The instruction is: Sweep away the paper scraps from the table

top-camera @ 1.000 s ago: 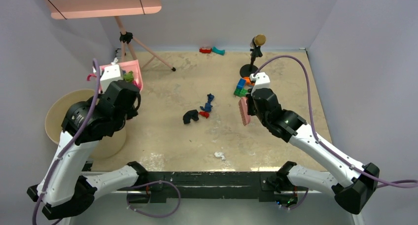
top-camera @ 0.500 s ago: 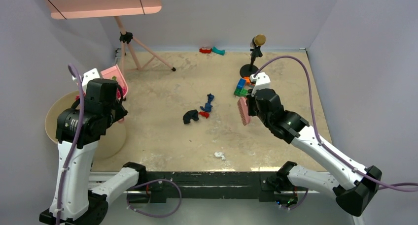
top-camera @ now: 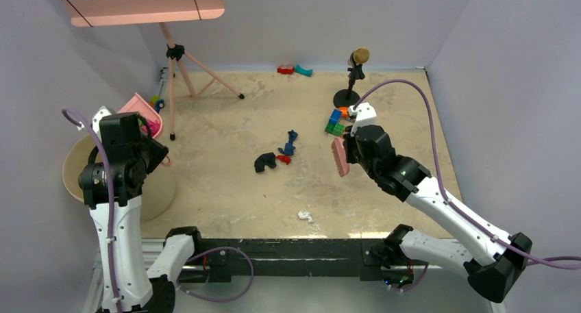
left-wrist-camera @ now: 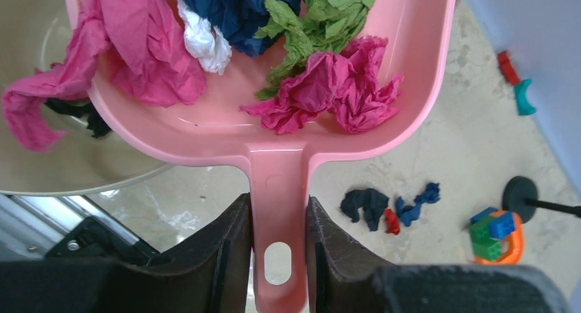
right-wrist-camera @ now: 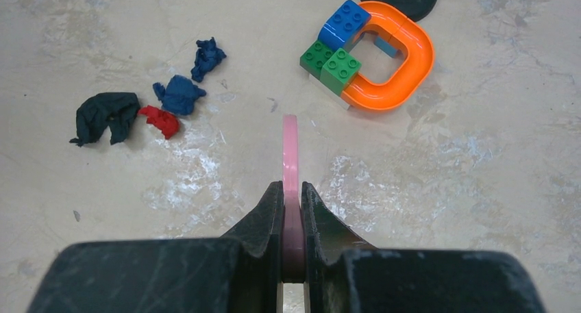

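My left gripper (left-wrist-camera: 277, 210) is shut on the handle of the pink dustpan (left-wrist-camera: 226, 131), which it holds over a beige round bin (top-camera: 79, 159) left of the table (top-camera: 226, 190). In the top view the dustpan (top-camera: 140, 114) is tilted. It holds magenta (left-wrist-camera: 322, 87), blue, green and white paper scraps. One magenta scrap (left-wrist-camera: 41, 101) hangs over its edge above the bin. My right gripper (right-wrist-camera: 292, 193) is shut on a pink brush (right-wrist-camera: 290, 148) above the table. Black (top-camera: 264, 162), red (top-camera: 283, 159), blue (top-camera: 290, 143) and white (top-camera: 305, 216) scraps lie on the table.
Blue-green blocks with an orange horseshoe (top-camera: 336, 121) lie just behind the brush. A black stand with a gold head (top-camera: 355, 73) is at the back right, a pink tripod (top-camera: 181, 66) at the back left, and red and teal toys (top-camera: 294, 70) by the back wall.
My left arm has moved the dustpan a little leftward and turned it. My right arm and the brush have barely moved.
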Controlling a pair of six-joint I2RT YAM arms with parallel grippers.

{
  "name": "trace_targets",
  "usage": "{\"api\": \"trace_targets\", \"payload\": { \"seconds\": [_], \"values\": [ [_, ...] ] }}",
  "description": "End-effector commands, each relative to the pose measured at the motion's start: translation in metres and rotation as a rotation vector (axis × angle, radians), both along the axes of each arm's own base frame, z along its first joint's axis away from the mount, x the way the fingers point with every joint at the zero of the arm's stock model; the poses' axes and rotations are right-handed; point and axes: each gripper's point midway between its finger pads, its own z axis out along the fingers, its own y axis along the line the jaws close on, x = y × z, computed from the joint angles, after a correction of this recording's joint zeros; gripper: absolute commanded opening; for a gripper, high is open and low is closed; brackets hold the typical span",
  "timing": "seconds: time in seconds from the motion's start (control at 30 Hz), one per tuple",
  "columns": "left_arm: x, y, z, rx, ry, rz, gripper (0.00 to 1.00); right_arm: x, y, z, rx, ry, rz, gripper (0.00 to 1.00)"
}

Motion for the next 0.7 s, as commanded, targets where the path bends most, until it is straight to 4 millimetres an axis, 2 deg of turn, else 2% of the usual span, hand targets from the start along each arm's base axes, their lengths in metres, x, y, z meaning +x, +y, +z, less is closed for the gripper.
{"api": "trace_targets", "payload": {
  "seconds": [0.0,0.17,0.4,0.67],
  "values": [
    [0.017,-0.008,0.019,-0.132,-0.166,0.02,0.0,-0.001,0.0,0.014,0.019,-0.035,0.011,0.0],
    [0.026,-0.003,0.021,-0.224,-0.199,0.064,0.0,-0.002,-0.002,0.016,0.008,-0.03,0.007,0.0],
    [0.026,0.009,0.027,-0.274,-0.25,0.127,0.0,-0.001,-0.005,0.019,-0.007,-0.028,-0.001,0.0],
    [0.052,0.01,0.022,-0.56,-0.321,0.075,0.0,-0.001,-0.003,0.021,-0.014,-0.014,0.004,0.0]
  ]
}}
